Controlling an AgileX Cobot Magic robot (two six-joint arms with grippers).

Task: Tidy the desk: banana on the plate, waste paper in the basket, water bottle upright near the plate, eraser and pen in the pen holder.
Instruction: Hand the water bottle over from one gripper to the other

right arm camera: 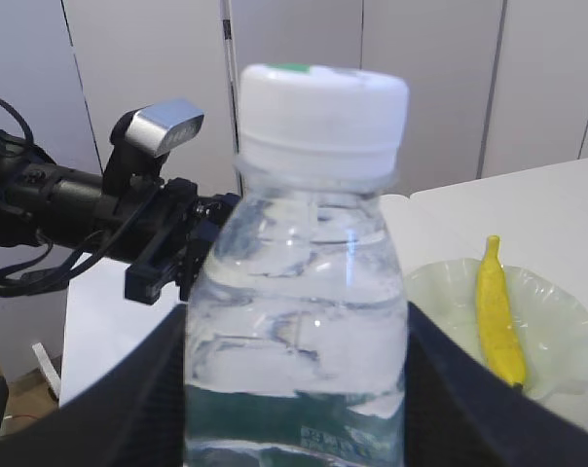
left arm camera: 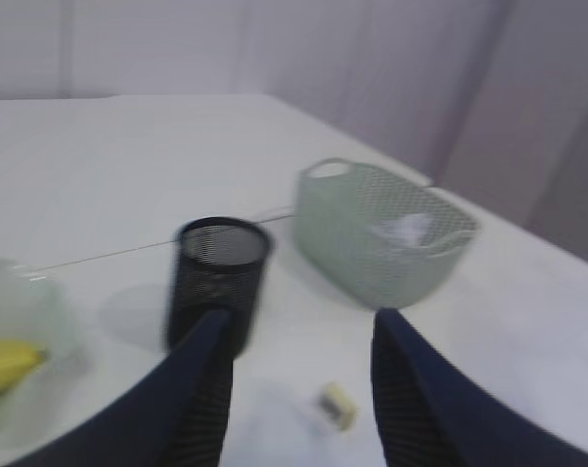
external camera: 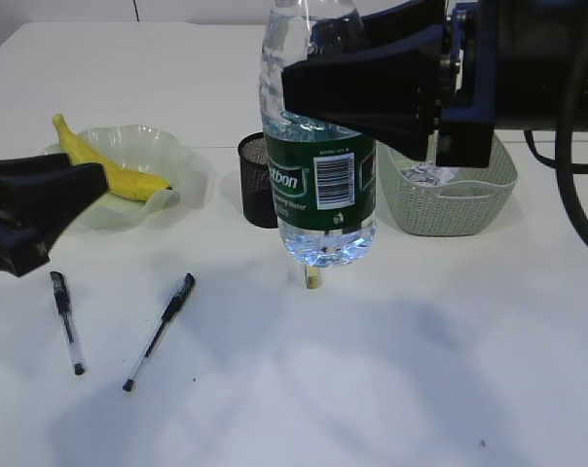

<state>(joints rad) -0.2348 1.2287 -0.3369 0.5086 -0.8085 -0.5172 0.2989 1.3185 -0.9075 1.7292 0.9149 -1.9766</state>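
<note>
Looking at the exterior view first: right tool (external camera: 364, 92) is clamped round the water bottle (external camera: 317, 161), upright at frame centre, with two pens (external camera: 160, 331) lower left and open counter (external camera: 421, 389) along the bottom. One banana (external camera: 104, 163) sits on the plate (external camera: 143, 146); pen holder (external camera: 258, 180) and basket (external camera: 450, 199) behind. Left wrist view shows the left tool (left arm camera: 294, 389) half open, holding nothing, with the eraser (left arm camera: 338, 405) ahead. Right wrist view adds only the bottle's white cap (right arm camera: 323, 107).
</note>
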